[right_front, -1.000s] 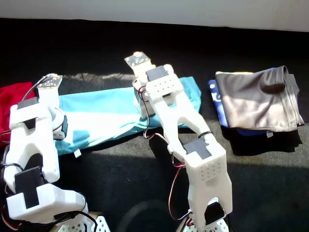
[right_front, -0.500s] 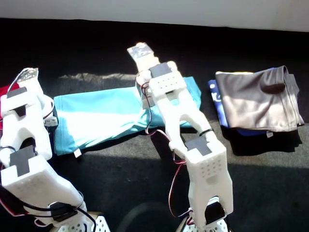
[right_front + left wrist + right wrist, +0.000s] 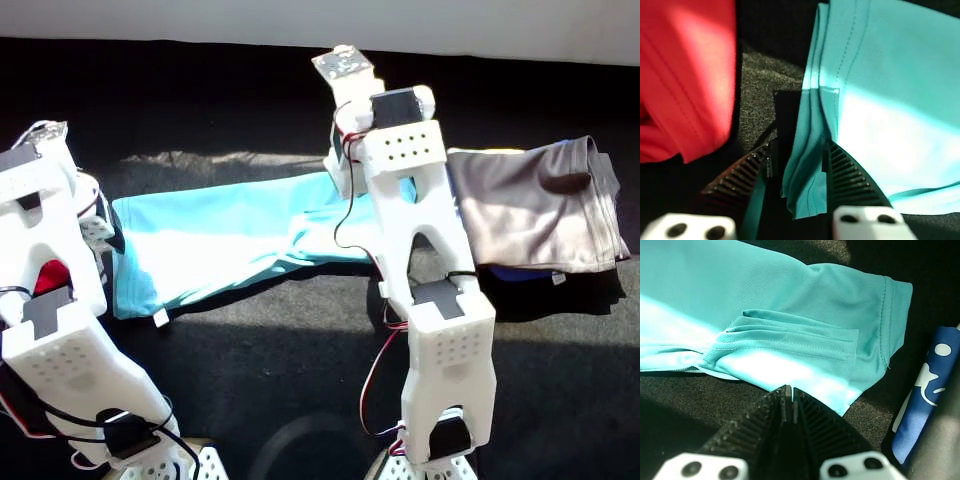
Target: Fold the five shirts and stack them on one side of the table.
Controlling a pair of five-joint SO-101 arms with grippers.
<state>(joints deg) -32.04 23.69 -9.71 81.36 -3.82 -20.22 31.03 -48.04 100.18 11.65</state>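
A teal shirt [image 3: 210, 240] lies stretched across the middle of the black table, loosely folded lengthwise. My left gripper [image 3: 797, 170] stands open at the shirt's left end, with the folded teal edge [image 3: 815, 150] between its fingers. A red shirt [image 3: 685, 75] lies just to the left of it. My right gripper [image 3: 788, 396] is shut on nothing and hovers over the teal shirt's [image 3: 790, 315] right end. On the right, a folded grey shirt [image 3: 535, 205] rests on a blue one [image 3: 930, 385].
The black table [image 3: 280, 340] has bare room in front of the teal shirt and along the back. The right arm [image 3: 420, 220] reaches over the gap between the teal shirt and the stack. The left arm [image 3: 45, 260] covers most of the red shirt [image 3: 48, 276].
The right arm has swung right and farther back, from the shirt's middle to its right end. The left arm has shifted slightly back at the shirt's left edge. The teal cloth has bunched slightly mid-length.
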